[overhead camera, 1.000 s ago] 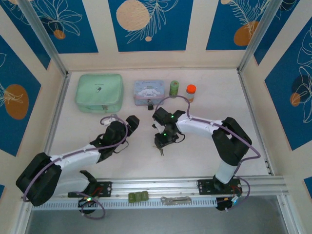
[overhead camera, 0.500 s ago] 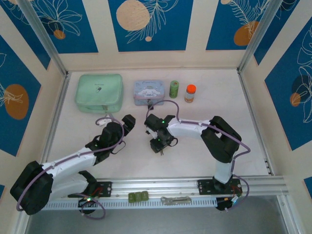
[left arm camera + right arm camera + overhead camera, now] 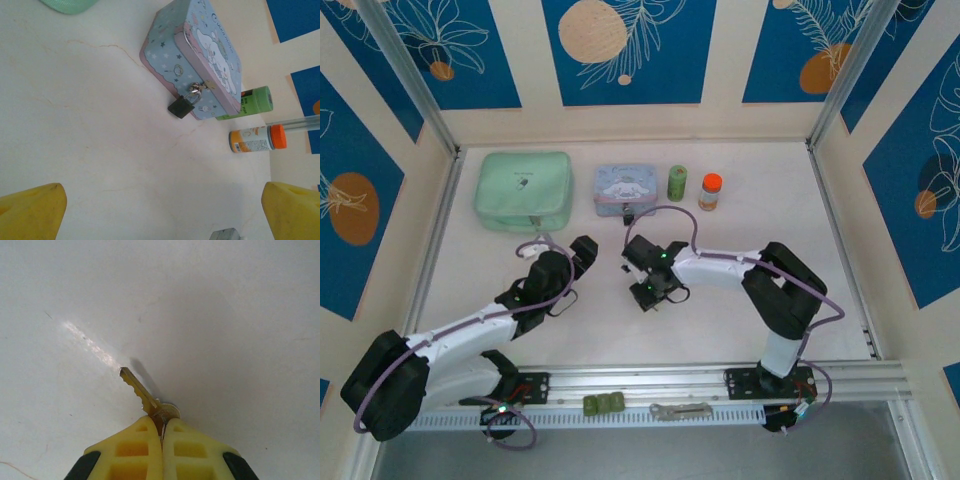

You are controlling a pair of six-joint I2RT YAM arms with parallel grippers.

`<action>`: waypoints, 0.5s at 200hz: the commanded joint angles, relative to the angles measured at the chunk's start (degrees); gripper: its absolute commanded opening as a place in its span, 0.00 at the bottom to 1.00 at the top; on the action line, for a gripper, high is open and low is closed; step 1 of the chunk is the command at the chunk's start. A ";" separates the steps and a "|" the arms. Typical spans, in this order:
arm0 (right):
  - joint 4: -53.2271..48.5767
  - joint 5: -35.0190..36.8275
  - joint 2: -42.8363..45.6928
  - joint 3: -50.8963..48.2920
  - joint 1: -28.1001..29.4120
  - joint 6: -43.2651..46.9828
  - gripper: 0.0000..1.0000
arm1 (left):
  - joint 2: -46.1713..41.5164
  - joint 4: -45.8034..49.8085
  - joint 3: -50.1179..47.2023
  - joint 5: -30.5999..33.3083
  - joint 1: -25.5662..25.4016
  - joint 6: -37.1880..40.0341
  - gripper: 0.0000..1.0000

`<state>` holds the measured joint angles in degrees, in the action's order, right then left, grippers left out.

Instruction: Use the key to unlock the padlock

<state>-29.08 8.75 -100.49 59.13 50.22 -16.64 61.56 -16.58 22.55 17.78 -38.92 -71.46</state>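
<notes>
padlock [image 3: 181,107] hangs on the tin [image 3: 210,45]'s front; case [image 3: 523,189] left of it, tube [image 3: 677,183] and jar [image 3: 710,191] right; key [image 3: 142,392] further forward

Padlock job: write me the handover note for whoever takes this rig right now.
Right hand shut on the small thin metal key, blade sticking out forward.
Left hand open and empty.
Small dark padlock with silver shackle hangs on the clasp of the pale blue tin.
Done: key gripped. Left: bring key to padlock, insert, turn.

the key [image 3: 136,385] hides its head inside my right gripper [image 3: 161,424]; my left gripper [image 3: 162,212] has both fingertips [image 3: 32,210] cut by the bottom edge.
</notes>
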 commanded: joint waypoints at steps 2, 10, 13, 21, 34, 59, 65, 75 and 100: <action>6.79 -4.97 1.88 -4.41 -2.91 -2.44 0.00 | 1.89 -4.20 0.12 -3.20 0.40 1.36 0.99; 8.29 -6.30 3.08 -5.32 -3.70 -2.97 0.00 | 3.09 -6.03 0.13 -4.62 0.28 1.50 0.99; 8.78 -6.82 3.59 -5.65 -4.09 -3.22 0.00 | 3.51 -6.67 0.21 -5.05 0.26 1.50 1.00; 10.27 -8.67 4.82 -6.53 -5.00 -3.57 0.00 | 4.63 -8.41 0.30 -6.38 0.26 1.44 1.00; 12.02 -11.13 6.68 -7.66 -6.78 -4.96 0.00 | 6.75 -11.80 0.48 -8.79 0.18 1.43 0.99; 13.75 -12.15 10.66 -9.16 -9.79 -8.82 0.00 | 10.09 -18.59 1.08 -12.61 -0.05 2.72 0.95; 13.95 -11.51 11.61 -9.29 -10.29 -9.98 0.00 | 10.76 -20.08 1.33 -13.42 -0.18 3.26 0.94; 14.34 -10.64 13.01 -9.04 -10.57 -11.28 0.00 | 12.02 -22.29 1.94 -14.88 -0.33 4.30 0.93; 18.05 -9.44 15.66 -9.20 -10.57 -14.02 0.00 | 16.14 -28.77 2.97 -18.67 -0.37 4.92 0.86</action>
<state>-15.92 -0.19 -87.88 50.13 39.55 -26.06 74.74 -35.22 23.33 4.62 -38.94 -68.73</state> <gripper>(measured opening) 0.051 0.884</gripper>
